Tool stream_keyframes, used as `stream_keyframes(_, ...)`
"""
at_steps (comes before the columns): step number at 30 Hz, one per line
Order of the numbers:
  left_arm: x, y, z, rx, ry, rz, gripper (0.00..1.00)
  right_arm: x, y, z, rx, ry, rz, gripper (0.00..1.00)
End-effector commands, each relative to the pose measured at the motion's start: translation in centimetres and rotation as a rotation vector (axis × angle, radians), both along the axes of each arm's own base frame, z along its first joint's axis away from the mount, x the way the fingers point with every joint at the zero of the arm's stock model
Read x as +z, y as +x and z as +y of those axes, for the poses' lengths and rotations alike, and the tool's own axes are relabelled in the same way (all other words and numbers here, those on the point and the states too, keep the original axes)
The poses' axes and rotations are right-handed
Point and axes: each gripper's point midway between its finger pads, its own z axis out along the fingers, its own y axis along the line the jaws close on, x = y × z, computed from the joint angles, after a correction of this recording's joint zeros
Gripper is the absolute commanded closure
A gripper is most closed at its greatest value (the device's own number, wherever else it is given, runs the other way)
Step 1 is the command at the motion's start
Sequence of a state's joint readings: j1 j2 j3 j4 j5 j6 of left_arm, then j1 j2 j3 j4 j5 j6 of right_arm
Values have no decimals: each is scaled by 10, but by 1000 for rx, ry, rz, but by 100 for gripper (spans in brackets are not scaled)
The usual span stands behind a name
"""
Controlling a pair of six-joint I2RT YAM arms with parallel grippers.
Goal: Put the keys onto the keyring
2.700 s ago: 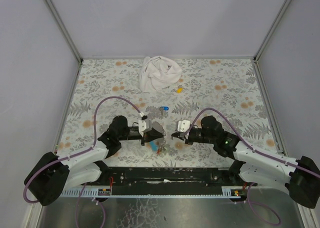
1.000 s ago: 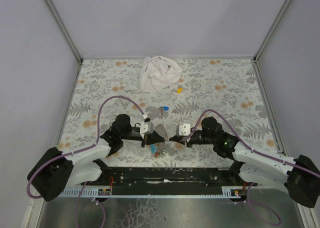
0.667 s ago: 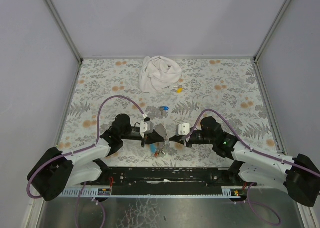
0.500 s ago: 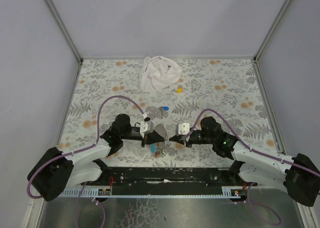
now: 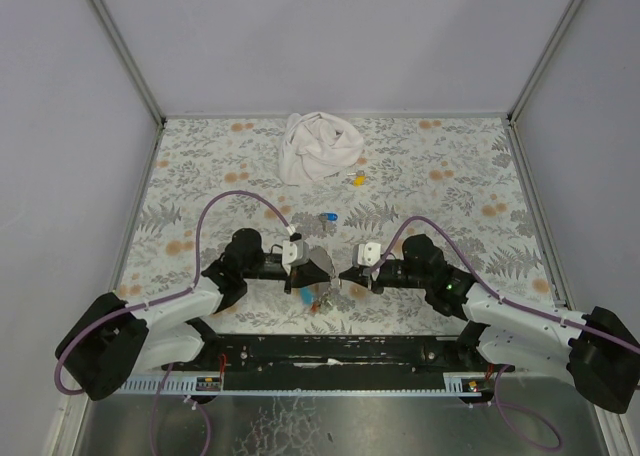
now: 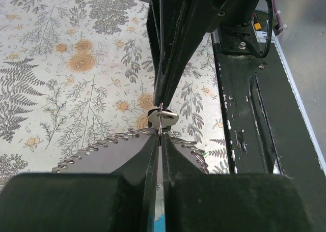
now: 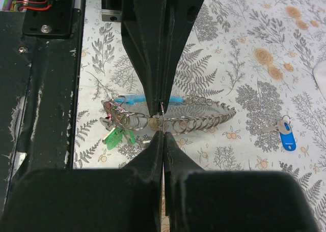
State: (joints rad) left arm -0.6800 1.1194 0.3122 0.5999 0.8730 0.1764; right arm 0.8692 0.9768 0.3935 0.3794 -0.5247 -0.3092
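Observation:
The keyring (image 7: 161,111) is a thin metal ring on a grey strap (image 5: 317,262) whose edge carries several small rings (image 7: 204,123), with a separate bright blue piece beside it. My left gripper (image 6: 161,136) and right gripper (image 7: 162,132) meet tip to tip near the table's front. Both are shut on the thin ring (image 6: 162,121), one from each side. Green-capped keys (image 7: 115,137) hang in a bunch from the strap's end (image 5: 320,302). A blue-capped key (image 7: 287,138) lies loose on the floral cloth beyond the grippers (image 5: 328,217).
A crumpled white cloth (image 5: 318,147) lies at the back middle, with a small yellow piece (image 5: 357,179) beside it. The black base rail (image 5: 340,351) runs just in front of the grippers. Grey walls enclose the floral table (image 5: 450,186).
The two grippers have drawn closer together until their tips meet at the ring; the right one shifted slightly left. The blue key and the cloth have not moved.

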Motion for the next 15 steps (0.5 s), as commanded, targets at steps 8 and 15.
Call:
stream_keyframes(8, 28, 2, -12, -17, -90, -74, 100, 29, 8, 8, -19, 104, -74, 100)
stream_keyframes(15, 26, 4, -14, -4, -76, -63, 100, 29, 6, 11, -1, 102, -69, 100)
